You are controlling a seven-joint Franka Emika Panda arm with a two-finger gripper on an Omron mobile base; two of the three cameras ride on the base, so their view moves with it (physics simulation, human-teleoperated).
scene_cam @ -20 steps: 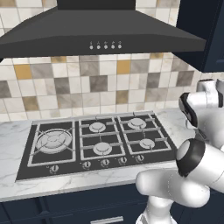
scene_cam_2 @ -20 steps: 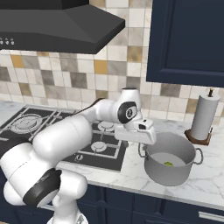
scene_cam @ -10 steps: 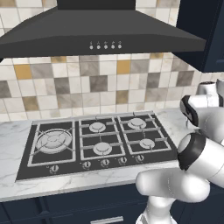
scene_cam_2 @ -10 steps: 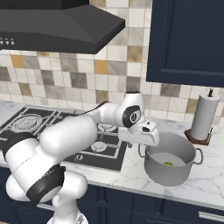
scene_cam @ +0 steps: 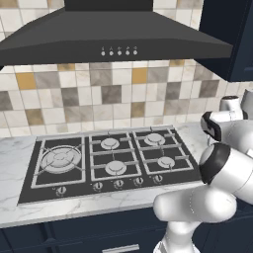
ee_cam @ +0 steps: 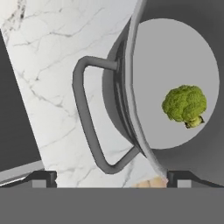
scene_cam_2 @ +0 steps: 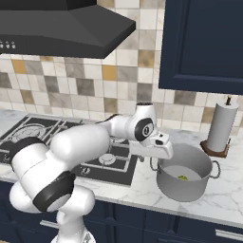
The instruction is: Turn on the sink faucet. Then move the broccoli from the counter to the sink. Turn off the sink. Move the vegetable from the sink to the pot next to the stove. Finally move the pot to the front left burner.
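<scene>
Simulated kitchen, three views. The pot [scene_cam_2: 186, 178] stands on the counter [scene_cam_2: 142, 187] just to the right of the stove [scene_cam: 106, 160], and the broccoli [ee_cam: 185, 104] lies on the pot's flat bottom, off centre and clear of the wall. The gripper [ee_cam: 107, 177] hangs over the pot's left side with its jaws spread wide and nothing between them; in the hand view the two tips flank the looped handle [ee_cam: 89, 122] and the rim [ee_cam: 133, 87] without touching either.

Behind the pot, near the backsplash, an upright paper-towel roll [scene_cam_2: 221, 127] sits on a dark holder, close to the pot's far handle. A dark range hood [scene_cam: 111, 42] overhangs the stove, and a navy wall cabinet [scene_cam_2: 204, 42] hangs above the pot. The wall is tiled in beige, grey and ochre squares.

The front left burner [scene_cam: 60, 159] lies at the far end of the stove from the pot, with the smaller burners and their grates between. The counter is white marble with grey veins; a bare strip of it separates the stove's edge from the pot.
</scene>
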